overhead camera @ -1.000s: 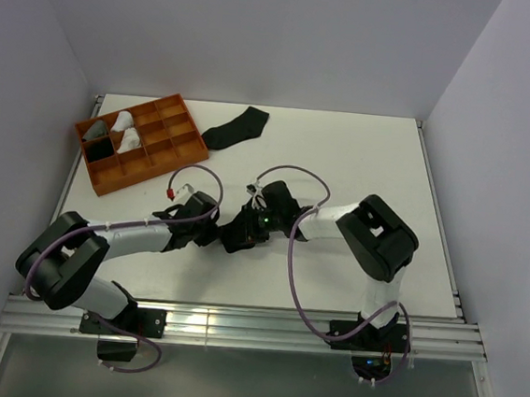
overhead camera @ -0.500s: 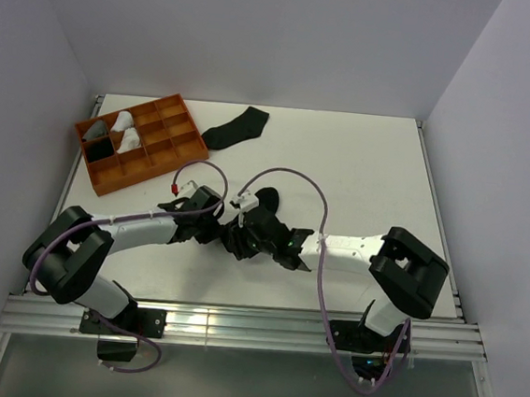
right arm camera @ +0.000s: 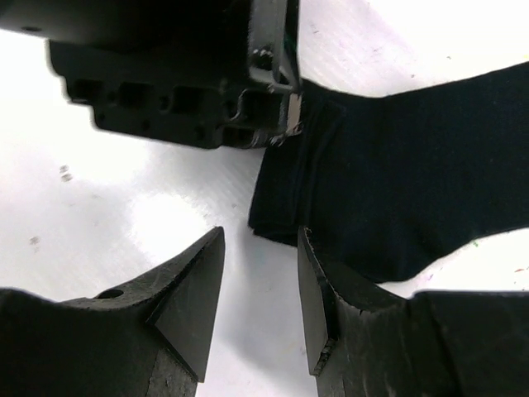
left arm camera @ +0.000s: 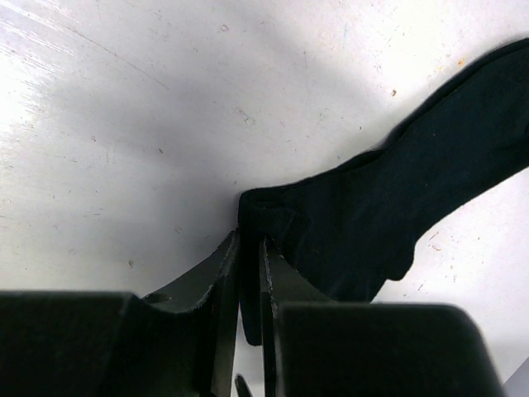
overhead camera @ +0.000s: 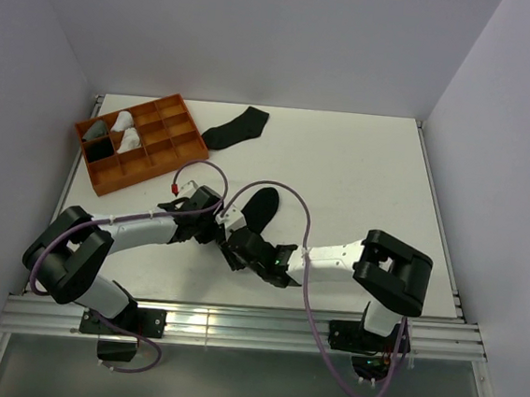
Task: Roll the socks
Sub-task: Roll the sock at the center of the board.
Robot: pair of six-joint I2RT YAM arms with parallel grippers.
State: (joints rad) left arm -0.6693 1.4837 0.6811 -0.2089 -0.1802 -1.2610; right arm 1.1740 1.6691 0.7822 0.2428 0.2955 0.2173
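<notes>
Starting roll | my left end effector [left arm camera: 250, 273] pinches black sock [left arm camera: 397, 198] edge | right end effector [right arm camera: 260, 289] parted, empty | next: grip nearest corner

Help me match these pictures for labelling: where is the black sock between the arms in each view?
Top: black sock at centre.
Left wrist: sock in the right half.
Right wrist: sock upper right.
Shared landmark: the left tool pinching its corner, in every view.
</notes>
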